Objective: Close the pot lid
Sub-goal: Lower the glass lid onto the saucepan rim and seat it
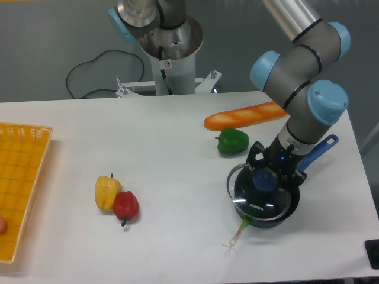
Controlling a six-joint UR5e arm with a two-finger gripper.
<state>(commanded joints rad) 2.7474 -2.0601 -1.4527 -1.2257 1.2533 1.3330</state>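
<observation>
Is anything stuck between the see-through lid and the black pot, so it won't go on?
The green stalk is between them. The gripper is at the blue knob of the lid, and the lid sits right over the pot. The green stalk hangs out over the pot's front rim from under the lid; whether it will keep the lid from going on cannot be told.

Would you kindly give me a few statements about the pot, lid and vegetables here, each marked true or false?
1. The gripper is at the lid's blue knob. True.
2. The pot's handle points toward the basket. False: it points to the right, away from the basket.
3. The green pepper lies beside the bread. True.
4. The red pepper is inside the basket. False: it lies on the table against the yellow pepper.
</observation>
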